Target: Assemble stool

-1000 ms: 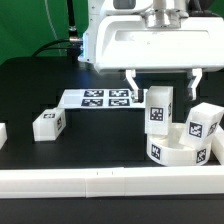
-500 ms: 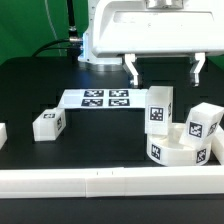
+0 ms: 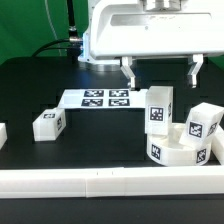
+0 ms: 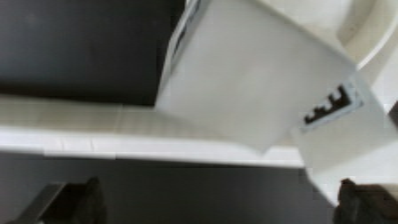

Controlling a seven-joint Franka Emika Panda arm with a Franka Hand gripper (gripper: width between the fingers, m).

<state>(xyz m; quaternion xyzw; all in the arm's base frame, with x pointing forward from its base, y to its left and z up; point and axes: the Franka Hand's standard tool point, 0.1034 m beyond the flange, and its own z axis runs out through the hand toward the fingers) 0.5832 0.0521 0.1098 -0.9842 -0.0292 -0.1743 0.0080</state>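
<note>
The round white seat (image 3: 180, 150) lies on the table at the exterior view's right, with tags on its side wall. One white leg (image 3: 158, 108) stands upright in it. A second leg (image 3: 204, 122) sits tilted on the seat's right part. A third leg (image 3: 48, 122) lies on the table to the left. My gripper (image 3: 162, 72) is open and empty, above the upright leg and clear of it. In the wrist view the upright leg (image 4: 249, 80) is in the upper middle of the frame, and my dark fingertips (image 4: 71, 202) flank bare table, with the gripper (image 4: 217, 205) open.
The marker board (image 3: 105, 98) lies flat behind the legs. A long white rail (image 3: 100, 181) runs along the table's front edge and also shows in the wrist view (image 4: 107, 135). A small white piece (image 3: 2, 133) sits at the exterior view's left edge.
My gripper has risen from around the top of the upright leg and stays open. The leg remains standing in the seat.
</note>
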